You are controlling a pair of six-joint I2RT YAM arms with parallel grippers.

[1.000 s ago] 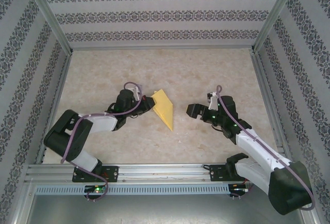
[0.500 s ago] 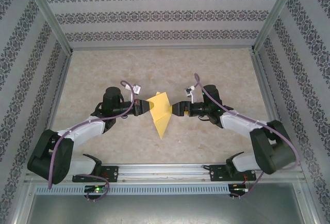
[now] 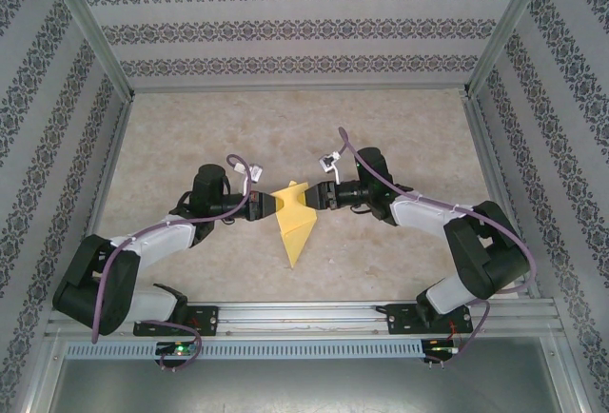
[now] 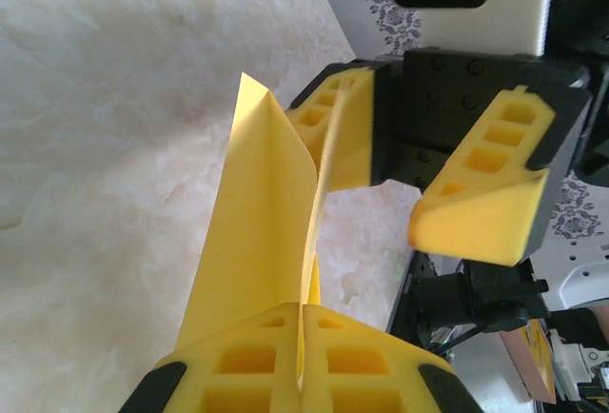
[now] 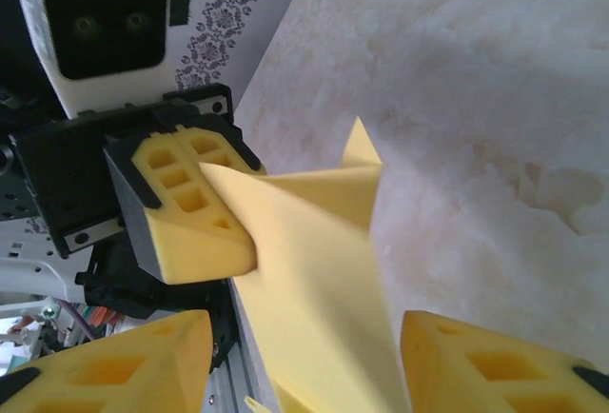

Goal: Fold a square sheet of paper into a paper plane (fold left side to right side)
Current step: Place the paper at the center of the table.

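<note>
"Fingers (image 5: 124,361) on my right arm, state?"
"Part open, one either side of the paper (image 3: 295,227), not pinching it yet. My left gripper (image 3: 267,205) is clamped on its left edge."
"Paper where?"
"Held up over the table (image 3: 190,127), between both arms. Its long axis points toward the near edge. Right gripper (image 3: 318,198) is at the right flap, so closing there looks next."

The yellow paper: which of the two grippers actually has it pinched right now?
The left gripper: its fingers are shut tight on the folded yellow paper. The right gripper straddles the paper with its fingers apart, a gap showing between them.
</note>
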